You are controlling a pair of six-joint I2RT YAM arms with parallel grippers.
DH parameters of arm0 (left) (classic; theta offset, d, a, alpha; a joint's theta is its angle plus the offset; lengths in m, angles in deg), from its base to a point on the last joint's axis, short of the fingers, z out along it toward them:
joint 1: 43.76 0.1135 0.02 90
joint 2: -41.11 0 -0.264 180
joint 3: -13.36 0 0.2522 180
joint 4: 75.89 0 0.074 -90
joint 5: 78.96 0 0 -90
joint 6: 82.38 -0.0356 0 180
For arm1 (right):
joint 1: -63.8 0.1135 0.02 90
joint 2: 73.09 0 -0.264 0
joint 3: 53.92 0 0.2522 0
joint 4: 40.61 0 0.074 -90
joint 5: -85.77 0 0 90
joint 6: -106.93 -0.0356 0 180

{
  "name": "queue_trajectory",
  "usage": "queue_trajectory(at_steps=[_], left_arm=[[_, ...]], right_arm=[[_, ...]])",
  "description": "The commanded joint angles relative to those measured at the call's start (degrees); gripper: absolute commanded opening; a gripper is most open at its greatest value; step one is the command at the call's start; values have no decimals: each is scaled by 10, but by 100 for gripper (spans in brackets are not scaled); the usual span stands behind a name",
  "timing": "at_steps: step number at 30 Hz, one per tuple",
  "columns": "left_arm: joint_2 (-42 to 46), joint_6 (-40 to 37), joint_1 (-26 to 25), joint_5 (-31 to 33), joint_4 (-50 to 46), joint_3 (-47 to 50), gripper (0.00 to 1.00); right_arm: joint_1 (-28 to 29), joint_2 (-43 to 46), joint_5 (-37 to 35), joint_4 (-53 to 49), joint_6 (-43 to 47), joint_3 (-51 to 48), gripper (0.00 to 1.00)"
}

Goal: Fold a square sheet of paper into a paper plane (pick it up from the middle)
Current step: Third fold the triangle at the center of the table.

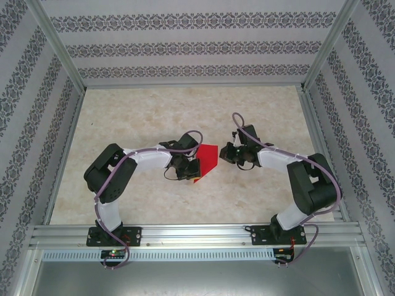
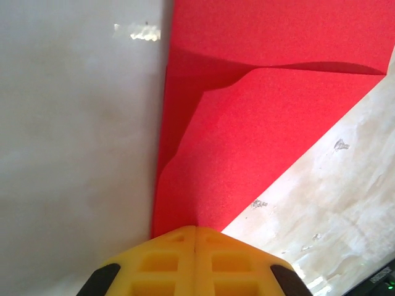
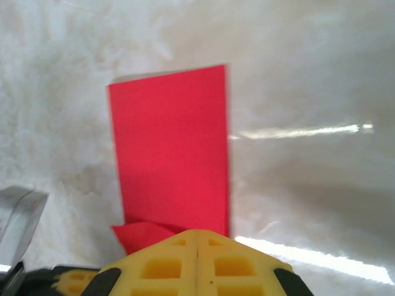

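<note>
- left gripper [image 1: 187, 168] [image 2: 195, 228]: i read its yellow fingers pressed together with no gap. the tips meet the thin bright red sheet of paper [image 1: 208, 157] [image 2: 259, 123] [image 3: 173, 148]; i cannot tell whether they pinch it.
- sheet of paper: lies folded on the pale marbled tabletop [image 1: 154, 111], between both grippers, one flap bowed up.
- right gripper [image 1: 236, 153] [image 3: 197, 233]: fingers closed flush, tips at the sheet's near edge.
</note>
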Motion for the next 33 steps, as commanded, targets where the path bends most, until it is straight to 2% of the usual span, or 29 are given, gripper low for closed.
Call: queue_trajectory(at_steps=[1,5,10,16,21,27,33], left_arm=[[-25,-71,-2,47,-71,-13,5],[-30,-99,3,46,-80,-21,5],[-29,-105,6,43,-80,-25,5],[-24,-99,10,46,-78,-20,4],[-24,-95,10,45,-74,-16,4],[-29,-92,10,43,-72,-23,4],[-28,-92,10,42,-71,-25,4]], right_arm=[[45,-13,-16,8,-29,12,5],[79,-59,-11,33,-59,29,4],[80,-93,-18,33,-62,28,3],[30,-99,-64,-4,-53,5,3],[-10,-61,-89,-19,-41,-8,3],[23,-1,-70,-6,-40,-3,4],[59,-26,-27,26,-57,6,4]])
